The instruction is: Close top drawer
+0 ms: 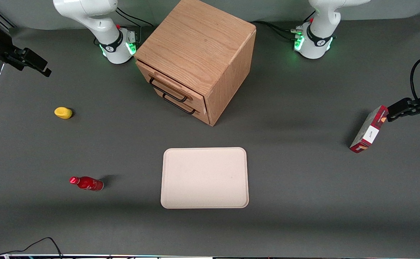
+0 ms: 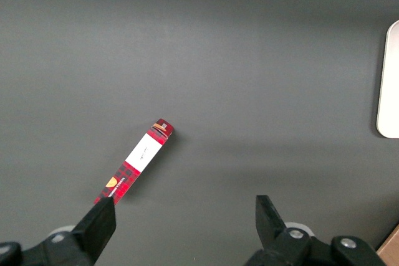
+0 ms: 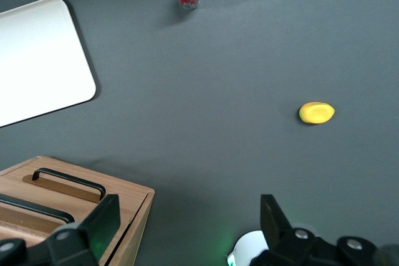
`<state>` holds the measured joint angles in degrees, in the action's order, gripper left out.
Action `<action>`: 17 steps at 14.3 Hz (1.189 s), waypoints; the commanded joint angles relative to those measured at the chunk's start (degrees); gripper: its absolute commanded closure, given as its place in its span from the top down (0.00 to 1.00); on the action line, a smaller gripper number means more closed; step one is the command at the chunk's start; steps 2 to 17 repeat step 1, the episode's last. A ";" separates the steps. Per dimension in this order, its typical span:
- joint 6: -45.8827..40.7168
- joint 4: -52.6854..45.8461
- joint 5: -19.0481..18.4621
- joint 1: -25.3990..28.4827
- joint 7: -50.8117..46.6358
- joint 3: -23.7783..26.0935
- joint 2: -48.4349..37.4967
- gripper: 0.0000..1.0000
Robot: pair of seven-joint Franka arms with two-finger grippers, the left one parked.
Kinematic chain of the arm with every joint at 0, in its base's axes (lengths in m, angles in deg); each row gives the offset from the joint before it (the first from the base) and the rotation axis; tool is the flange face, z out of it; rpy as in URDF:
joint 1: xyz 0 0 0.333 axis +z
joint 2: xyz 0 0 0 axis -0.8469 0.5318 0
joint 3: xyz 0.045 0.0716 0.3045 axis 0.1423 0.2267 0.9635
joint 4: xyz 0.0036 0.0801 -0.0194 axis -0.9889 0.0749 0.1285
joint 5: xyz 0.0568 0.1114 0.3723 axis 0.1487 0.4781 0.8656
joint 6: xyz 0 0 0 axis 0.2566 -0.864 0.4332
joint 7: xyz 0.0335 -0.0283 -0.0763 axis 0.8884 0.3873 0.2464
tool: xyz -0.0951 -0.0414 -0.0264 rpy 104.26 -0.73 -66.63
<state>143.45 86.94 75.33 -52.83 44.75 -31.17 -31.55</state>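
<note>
The light oak cabinet [image 1: 199, 46] stands at the table's back middle, its front turned toward the working arm's end. The top drawer [image 1: 166, 80] with a thin black bar handle [image 1: 168, 89] seems to stand out a little from the cabinet's face, above the bottom drawer [image 1: 181, 104]. My right gripper [image 1: 41, 67] hangs high over the working arm's end of the table, well apart from the cabinet. In the right wrist view the gripper [image 3: 188, 204] is open and empty, and the top drawer [image 3: 31, 223] is partly hidden by one finger [image 3: 103, 219].
A yellow lemon-like object [image 1: 63, 112] and a red bottle [image 1: 86, 183] lie toward the working arm's end. A cream tray [image 1: 204, 201] lies nearer the front camera than the cabinet. A red carton [image 1: 369, 129] stands toward the parked arm's end.
</note>
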 commanded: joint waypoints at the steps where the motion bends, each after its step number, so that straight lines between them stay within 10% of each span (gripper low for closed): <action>1: -0.06 -3.11 -1.36 0.41 2.31 -0.06 1.59 1.00; 17: -0.06 -3.11 -1.36 0.41 2.31 -0.06 1.59 1.00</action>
